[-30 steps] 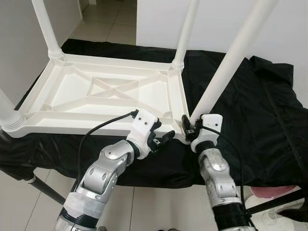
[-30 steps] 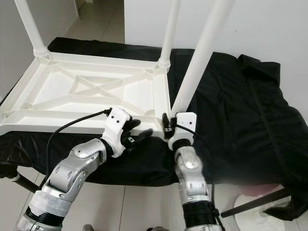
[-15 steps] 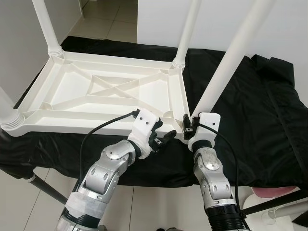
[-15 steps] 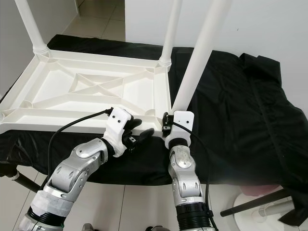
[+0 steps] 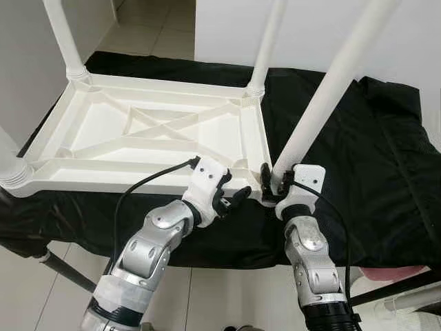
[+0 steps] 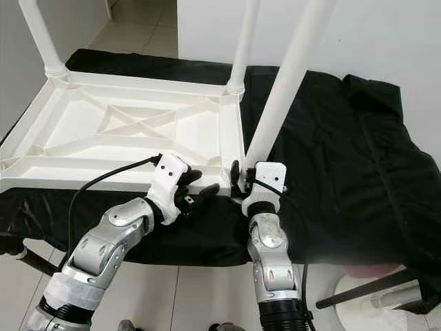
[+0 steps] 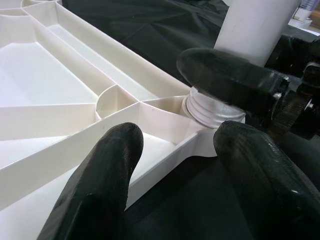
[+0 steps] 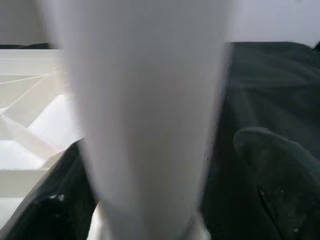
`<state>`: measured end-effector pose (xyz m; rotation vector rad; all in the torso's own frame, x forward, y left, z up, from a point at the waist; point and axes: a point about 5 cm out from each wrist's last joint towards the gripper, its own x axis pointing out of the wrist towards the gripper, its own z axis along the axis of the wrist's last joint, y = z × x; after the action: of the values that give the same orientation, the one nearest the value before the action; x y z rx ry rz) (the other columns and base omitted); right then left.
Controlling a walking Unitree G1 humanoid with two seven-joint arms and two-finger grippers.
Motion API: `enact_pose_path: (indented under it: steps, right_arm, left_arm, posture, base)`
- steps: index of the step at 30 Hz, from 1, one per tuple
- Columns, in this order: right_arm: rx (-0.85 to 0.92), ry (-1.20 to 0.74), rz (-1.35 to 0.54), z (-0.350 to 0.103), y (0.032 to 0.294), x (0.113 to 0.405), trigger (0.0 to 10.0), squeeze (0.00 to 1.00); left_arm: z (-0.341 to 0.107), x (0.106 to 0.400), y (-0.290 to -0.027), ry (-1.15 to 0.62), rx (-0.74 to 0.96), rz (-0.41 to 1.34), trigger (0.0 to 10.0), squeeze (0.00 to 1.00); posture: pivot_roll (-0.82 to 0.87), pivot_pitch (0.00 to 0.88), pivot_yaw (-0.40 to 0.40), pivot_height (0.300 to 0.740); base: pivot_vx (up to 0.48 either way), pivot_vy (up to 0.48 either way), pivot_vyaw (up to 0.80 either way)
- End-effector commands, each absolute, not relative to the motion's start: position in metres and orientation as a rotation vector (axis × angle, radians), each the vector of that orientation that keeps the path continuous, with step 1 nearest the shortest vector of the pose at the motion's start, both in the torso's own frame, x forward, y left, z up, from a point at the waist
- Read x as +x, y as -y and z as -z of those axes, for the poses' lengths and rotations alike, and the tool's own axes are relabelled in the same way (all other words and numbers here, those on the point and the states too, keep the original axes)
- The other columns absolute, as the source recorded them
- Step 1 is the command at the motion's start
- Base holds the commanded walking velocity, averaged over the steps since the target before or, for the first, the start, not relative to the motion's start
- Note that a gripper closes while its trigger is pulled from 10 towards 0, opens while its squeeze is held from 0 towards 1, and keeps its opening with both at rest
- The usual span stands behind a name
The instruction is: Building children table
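Left eye view is showing a white tabletop (image 5: 148, 134) lying upside down on a black cloth (image 5: 358, 152), with the right gripper (image 5: 273, 185) holding its fingers open around the base of the near-right leg (image 5: 324, 96), which is leaning in its corner socket. The left gripper (image 5: 231, 200) is hovering at that same corner with its fingers spread apart, gripping nothing, just beside the rim. Left wrist view is showing the leg's ribbed end (image 7: 212, 107) sitting in the socket.
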<state>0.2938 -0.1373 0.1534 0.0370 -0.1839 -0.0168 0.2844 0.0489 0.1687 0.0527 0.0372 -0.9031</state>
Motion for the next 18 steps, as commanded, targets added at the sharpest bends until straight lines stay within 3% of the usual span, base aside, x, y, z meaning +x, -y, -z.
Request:
enact_pose_path:
  steps: [1, 4, 5, 9, 18]
  right_arm:
    - [0.031, 0.188, 0.009, -0.153, 0.143, 0.295, 10.0, 1.00]
    - [0.049, 0.190, -0.041, -0.153, 0.150, 0.295, 10.0, 1.00]
    - [0.056, 0.182, -0.149, -0.151, 0.152, 0.296, 10.0, 0.00]
    - [0.021, 0.168, -0.315, -0.148, 0.153, 0.297, 10.0, 0.00]
    - [-0.089, 0.166, -0.453, -0.152, 0.166, 0.311, 10.0, 0.00]
  left_arm:
    - [-0.171, 0.285, -0.048, -0.024, 0.060, 0.877, 10.0, 0.00]
    - [-0.170, 0.284, -0.048, -0.025, 0.062, 0.877, 10.0, 0.00]
    - [-0.169, 0.283, -0.048, -0.028, 0.065, 0.881, 10.0, 0.00]
    - [-0.169, 0.283, -0.047, -0.031, 0.067, 0.888, 10.0, 0.00]
    - [-0.169, 0.283, -0.047, -0.033, 0.070, 0.895, 10.0, 0.00]
  posture:
    - [0.02, 0.099, -0.072, 0.740]
    - [0.02, 0.097, -0.070, 0.740]
    - [0.02, 0.094, -0.067, 0.740]
    - [0.02, 0.091, -0.062, 0.740]
    - [0.02, 0.092, -0.059, 0.740]
  base:
    - [0.000, 0.000, 0.00]
    - [0.000, 0.000, 0.00]
    - [0.000, 0.000, 0.00]
    - [0.000, 0.000, 0.00]
    - [0.000, 0.000, 0.00]
